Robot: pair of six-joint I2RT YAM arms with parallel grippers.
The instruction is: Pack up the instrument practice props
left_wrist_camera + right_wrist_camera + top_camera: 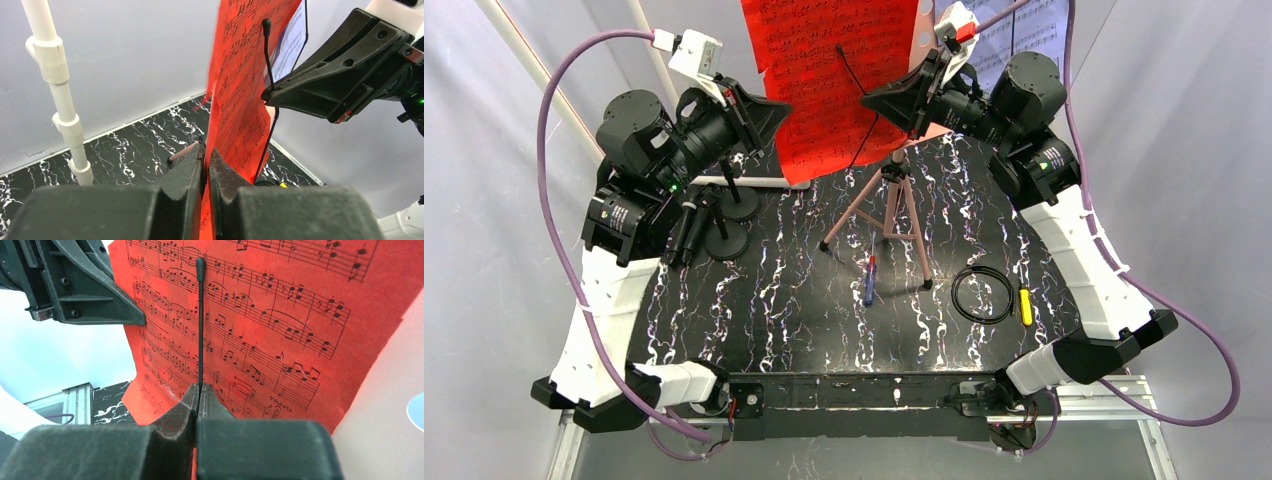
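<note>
A red music sheet (824, 80) hangs upright at the back of the table. My left gripper (786, 108) is shut on its left edge, and the paper runs between the jaws (206, 152). My right gripper (869, 100) is shut on a thin black rod (200, 320) with a rounded tip that stands in front of the sheet (280, 315). The pink tripod legs (891, 205) stand below; the rack's plate is hidden behind the sheet. A white music sheet (1024, 40) shows behind the right arm. Two black microphones on round bases (724, 240) (739, 203) stand at the left.
The white pipe frame (534, 70) rises at the back left, near my left arm (55, 75). On the black marbled table lie a black cable ring (982, 295), a small yellow object (1025, 306) and a blue and red screwdriver (869, 280).
</note>
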